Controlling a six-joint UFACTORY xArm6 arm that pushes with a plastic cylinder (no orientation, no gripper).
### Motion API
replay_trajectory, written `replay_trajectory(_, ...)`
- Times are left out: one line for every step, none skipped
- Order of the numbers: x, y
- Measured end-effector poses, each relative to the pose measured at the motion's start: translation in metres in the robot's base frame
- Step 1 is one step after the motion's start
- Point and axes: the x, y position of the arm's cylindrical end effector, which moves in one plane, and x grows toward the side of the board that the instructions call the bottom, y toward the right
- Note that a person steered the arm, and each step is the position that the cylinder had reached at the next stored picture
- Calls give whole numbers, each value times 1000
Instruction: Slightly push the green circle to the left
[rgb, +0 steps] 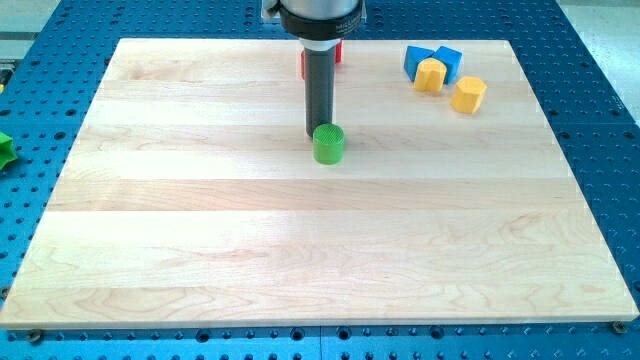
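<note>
Green circle (328, 143) sits just above mid-table (300, 250), nearest thing to me. My tip (317, 135) is touching it at approx 10 o'clock, rod upright. No claw on this rig, so no claw state to tell. Further back, red block (338, 52) peeks from behind the rod. At 1-2 o'clock: two yellow blocks (430, 74) (468, 94) w/ two blue blocks (418, 58) (449, 60) behind them.

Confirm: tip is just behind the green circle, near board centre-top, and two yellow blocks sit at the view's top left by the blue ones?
Not quite. In the camera view the yellow blocks and the blue blocks sit top right. My tip is indeed just behind the green circle.
</note>
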Motion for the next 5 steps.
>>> replay_trajectory(0, 13)
replay_trajectory(-24, 11)
replay_trajectory(-2, 64)
replay_trajectory(30, 39)
replay_trajectory(31, 21)
